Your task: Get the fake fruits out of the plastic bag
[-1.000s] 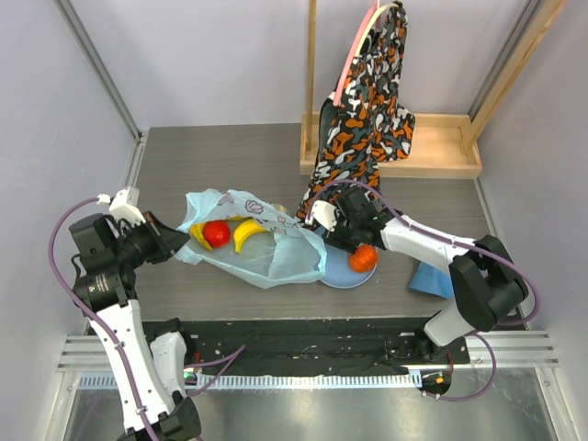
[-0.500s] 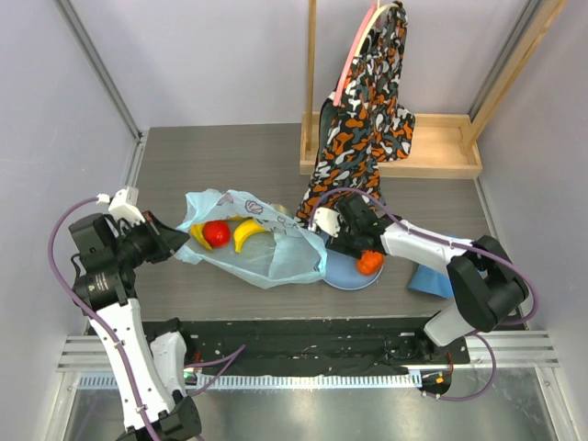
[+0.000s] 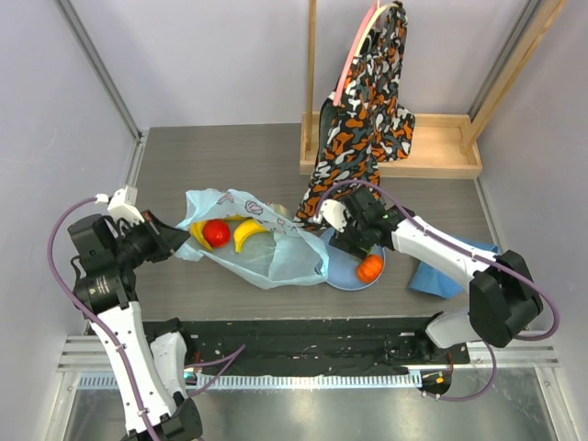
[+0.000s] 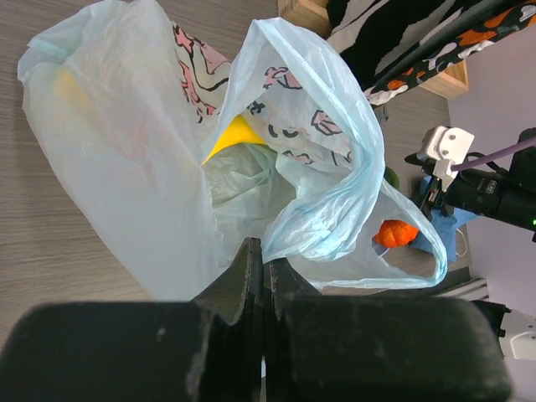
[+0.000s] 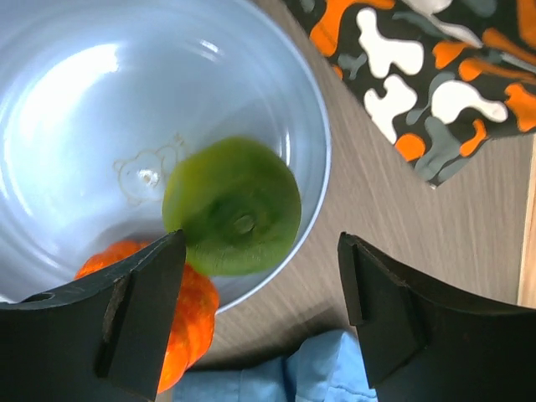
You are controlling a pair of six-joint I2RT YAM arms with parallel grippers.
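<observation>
Grey wood-grain desk [image 3: 230, 156] is carrying the plastic bag [image 3: 276, 262] at centre-left, slumped beside the plate [image 3: 342, 274]. Your left fingers [image 4: 248, 276] are pressing together on the film at the bag's left edge. Your right fingers [image 5: 394, 310] are standing spread and empty over the plate.

The banana bunch [image 3: 244, 233] and the red fruit [image 3: 216, 232] are lying inside the bag. The orange ribbed fruit [image 3: 370, 267] and the green fruit [image 5: 232, 207] are resting on the plate, touching.

Expect light, hard, glossy toys that are likely to slip or roll. Take the red one across its widest part and the bananas mid-bunch. The limp film will probably drag along.

The right wrist view is showing the green fruit, which the arm is covering from above. The left wrist view is showing only a slip of yellow between folds, and only the top view is revealing the red fruit.
</observation>
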